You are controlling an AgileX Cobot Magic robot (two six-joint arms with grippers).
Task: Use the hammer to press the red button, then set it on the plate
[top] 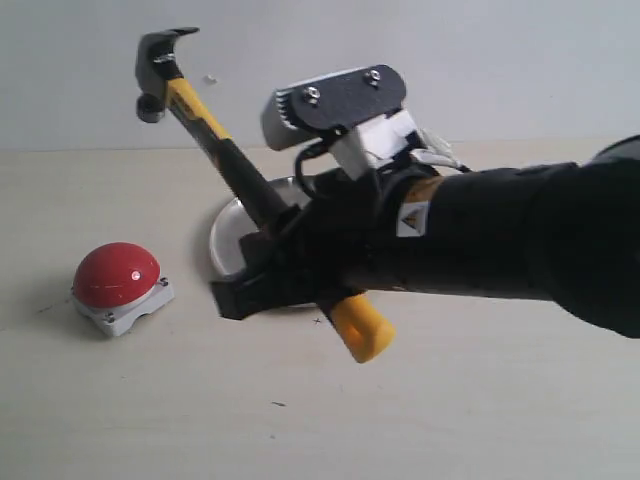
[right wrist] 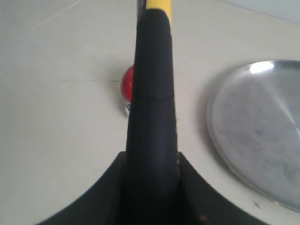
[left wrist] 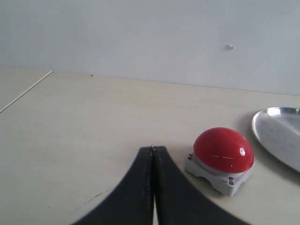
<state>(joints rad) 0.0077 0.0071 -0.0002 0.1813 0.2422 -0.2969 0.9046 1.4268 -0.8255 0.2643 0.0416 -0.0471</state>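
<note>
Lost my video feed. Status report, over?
Right gripper shut on hammer, head raised in the air. Left gripper shut, empty, near red button. Button uncovered, nothing on it; plate free beside it.

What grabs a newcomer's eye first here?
The claw hammer, held aloft with its head tilted up-left in the exterior view, its black handle clamped in the right gripper. Lower left, the glossy red button sits on the table, the silver plate partly hidden behind the arm.
</note>
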